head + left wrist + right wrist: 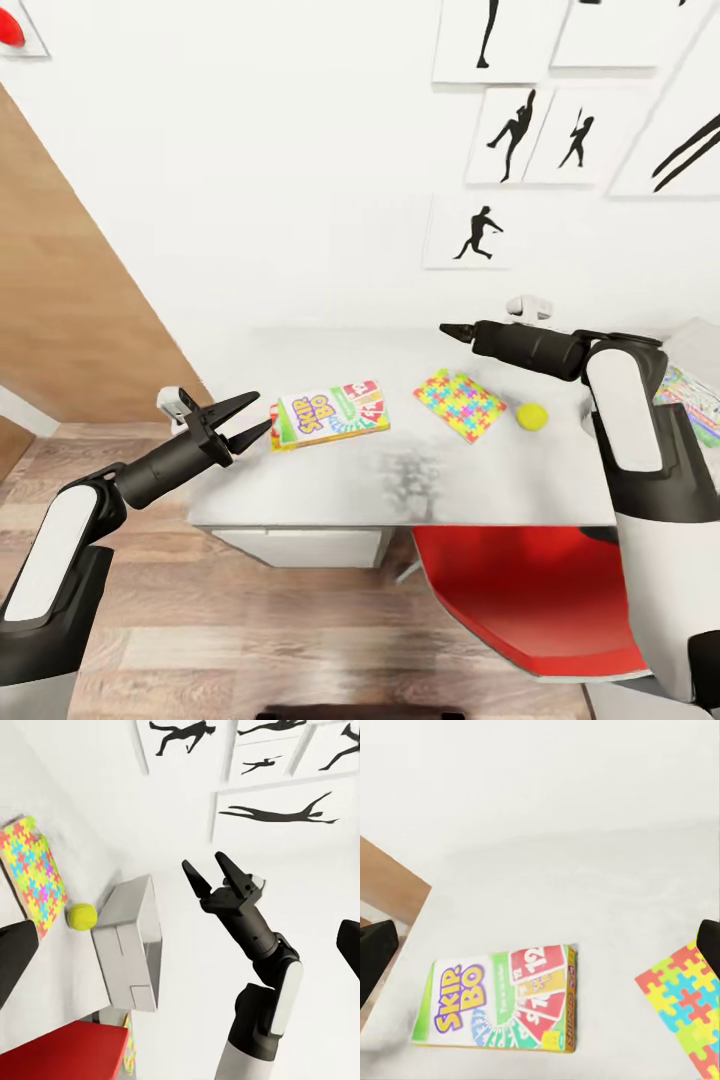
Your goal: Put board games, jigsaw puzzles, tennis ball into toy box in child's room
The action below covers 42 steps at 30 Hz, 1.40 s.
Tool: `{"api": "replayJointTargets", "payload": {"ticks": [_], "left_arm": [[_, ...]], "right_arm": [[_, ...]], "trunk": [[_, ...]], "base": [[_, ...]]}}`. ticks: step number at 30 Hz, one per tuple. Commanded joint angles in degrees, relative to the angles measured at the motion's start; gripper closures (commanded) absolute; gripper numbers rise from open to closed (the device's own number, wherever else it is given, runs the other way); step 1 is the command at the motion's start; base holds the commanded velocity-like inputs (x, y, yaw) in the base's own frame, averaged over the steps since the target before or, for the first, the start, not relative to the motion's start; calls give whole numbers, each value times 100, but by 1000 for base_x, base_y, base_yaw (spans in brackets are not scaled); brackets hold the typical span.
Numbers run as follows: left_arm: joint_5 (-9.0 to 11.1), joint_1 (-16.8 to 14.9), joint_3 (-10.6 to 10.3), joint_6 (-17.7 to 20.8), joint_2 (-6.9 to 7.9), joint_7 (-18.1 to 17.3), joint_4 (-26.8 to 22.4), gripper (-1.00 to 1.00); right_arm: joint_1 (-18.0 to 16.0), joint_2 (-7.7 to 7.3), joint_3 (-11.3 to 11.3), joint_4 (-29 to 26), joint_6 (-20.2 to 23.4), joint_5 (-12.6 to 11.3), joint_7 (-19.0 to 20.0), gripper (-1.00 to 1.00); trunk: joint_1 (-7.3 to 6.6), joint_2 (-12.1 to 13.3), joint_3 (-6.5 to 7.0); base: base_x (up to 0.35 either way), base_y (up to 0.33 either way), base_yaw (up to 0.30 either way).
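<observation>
Left tool (243,418) spread, empty, beside the board game (330,413); right tool (209,872) spread, empty.

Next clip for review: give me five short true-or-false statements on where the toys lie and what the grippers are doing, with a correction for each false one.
1. The Skip-Bo board game box lies flat on the white table. True.
2. The yellow tennis ball sits inside the grey toy box. False: it rests on the table beside the box.
3. The left gripper is open and empty. True.
4. The right gripper holds the multicoloured jigsaw puzzle. False: it holds nothing, and the puzzle lies on the table.
5. The puzzle lies between the board game and the ball. True.
</observation>
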Motion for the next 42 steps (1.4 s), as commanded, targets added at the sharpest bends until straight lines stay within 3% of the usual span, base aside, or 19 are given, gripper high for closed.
{"api": "replayJointTargets", "payload": {"ticks": [1,10,16,28,32,42], "left_arm": [[-56,-5,5,19,1,-58,4,-100],[-57,-5,5,15,0,-54,5,-100],[-61,-3,5,12,-3,-44,11,-100],[-91,38,12,11,10,-36,20,-100],[-96,43,13,11,11,-24,25,-100],[-99,46,13,11,12,-9,29,-100]], "right_arm": [[31,-9,16,-5,14,-55,-57,-100],[397,-47,20,-4,14,-61,-56,-100],[818,-94,-10,-6,14,-74,-52,-100],[1041,-70,65,411,14,-180,-48,-100],[867,-27,67,1004,14,-189,-31,-100],[-202,176,261,2459,14,-194,-8,-100]], "trunk": [[3,-10,-8],[3,-10,-5],[3,-10,-4],[3,-10,-4],[3,-10,-4],[3,-10,-4]], "base": [[0,238,73],[0,252,32],[0,104,7],[0,21,1],[0,2,0],[0,0,0]]}}
